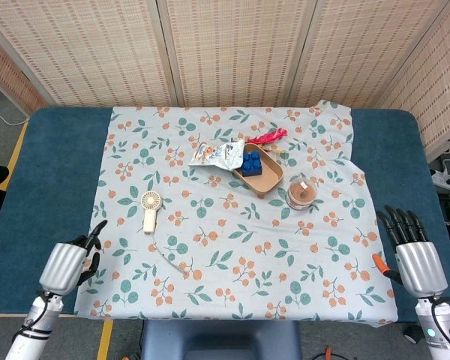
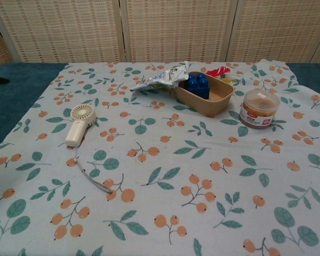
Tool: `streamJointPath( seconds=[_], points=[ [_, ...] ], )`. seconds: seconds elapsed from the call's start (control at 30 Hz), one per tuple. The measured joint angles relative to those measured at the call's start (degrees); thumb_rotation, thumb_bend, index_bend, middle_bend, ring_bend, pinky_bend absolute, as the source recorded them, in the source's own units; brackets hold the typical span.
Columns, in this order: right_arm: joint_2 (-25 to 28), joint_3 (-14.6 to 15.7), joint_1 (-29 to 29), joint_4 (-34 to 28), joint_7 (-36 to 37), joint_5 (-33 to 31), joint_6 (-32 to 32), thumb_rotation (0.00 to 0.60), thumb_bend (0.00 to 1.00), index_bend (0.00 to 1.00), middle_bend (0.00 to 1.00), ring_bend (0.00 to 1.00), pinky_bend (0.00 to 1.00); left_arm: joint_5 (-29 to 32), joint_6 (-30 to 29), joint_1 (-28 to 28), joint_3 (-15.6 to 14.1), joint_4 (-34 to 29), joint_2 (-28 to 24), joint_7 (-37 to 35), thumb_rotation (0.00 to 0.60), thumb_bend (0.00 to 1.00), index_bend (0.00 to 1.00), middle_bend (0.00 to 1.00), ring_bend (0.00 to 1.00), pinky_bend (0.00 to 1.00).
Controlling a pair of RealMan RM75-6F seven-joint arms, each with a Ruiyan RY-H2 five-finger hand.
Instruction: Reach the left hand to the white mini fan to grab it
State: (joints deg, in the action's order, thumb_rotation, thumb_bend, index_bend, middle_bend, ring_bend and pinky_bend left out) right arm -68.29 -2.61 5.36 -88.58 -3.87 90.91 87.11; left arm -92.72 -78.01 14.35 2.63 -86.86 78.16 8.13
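The white mini fan (image 1: 150, 208) (image 2: 79, 124) lies flat on the patterned cloth, left of centre, head pointing away from me. A thin white strap (image 1: 169, 259) (image 2: 94, 180) trails from its handle toward the front. My left hand (image 1: 71, 259) hovers over the blue table edge at the cloth's front left corner, well short of the fan, holding nothing with its fingers apart. My right hand (image 1: 412, 251) stays at the front right corner, fingers straight and spread, empty. The chest view shows only a dark tip at its left edge.
A brown tray (image 1: 268, 180) (image 2: 220, 101) with blue bricks sits at the back centre, with a snack bag (image 1: 219, 154) (image 2: 160, 79) to its left and a red wrapper (image 1: 268, 136) behind. A round lidded jar (image 1: 302, 193) (image 2: 259, 108) stands right of the tray.
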Motion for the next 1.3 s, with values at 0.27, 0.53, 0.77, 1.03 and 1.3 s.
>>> streamJointPath(
  seconds=[0.27, 0.53, 0.77, 1.03, 1.3],
  points=[
    [0.7, -0.7, -0.3, 0.1, 1.0, -1.1, 0.6, 0.6, 0.18, 0.0, 0.0, 0.0, 0.0, 3.7, 9.9, 7.9, 3.1, 7.3, 7.5, 2.4, 0.6, 0.98, 0.0, 0.92, 0.85, 1.0],
    [1.0, -0.9, -0.7, -0.5, 0.3, -1.0, 1.4, 0.6, 0.18, 0.0, 0.0, 0.0, 0.0, 6.0, 13.9, 11.7, 3.6, 14.3, 12.8, 2.4, 0.6, 1.0, 0.0, 0.96, 0.88, 1.0],
    [0.9, -0.9, -0.6, -0.6, 0.0, -1.0, 1.3, 0.6, 0.18, 0.0, 0.0, 0.0, 0.0, 7.3, 16.3, 13.7, 3.1, 19.5, 15.8, 2.5, 0.6, 1.0, 0.0, 0.97, 0.89, 1.0],
    [1.5, -1.1, -0.9, -1.2, 0.3, -1.0, 1.9, 0.6, 0.18, 0.0, 0.0, 0.0, 0.0, 7.9, 16.5, 14.3, 2.1, 24.2, 17.8, 2.8, 0.6, 1.0, 0.0, 0.97, 0.89, 1.0],
    [2.0, -1.0, -1.1, -1.7, 0.2, -1.2, 1.8, 0.6, 0.18, 0.0, 0.0, 0.0, 0.0, 8.5, 17.0, 14.9, 1.3, 26.0, 18.9, 2.7, 0.6, 1.0, 0.0, 0.97, 0.89, 1.0]
  ],
)
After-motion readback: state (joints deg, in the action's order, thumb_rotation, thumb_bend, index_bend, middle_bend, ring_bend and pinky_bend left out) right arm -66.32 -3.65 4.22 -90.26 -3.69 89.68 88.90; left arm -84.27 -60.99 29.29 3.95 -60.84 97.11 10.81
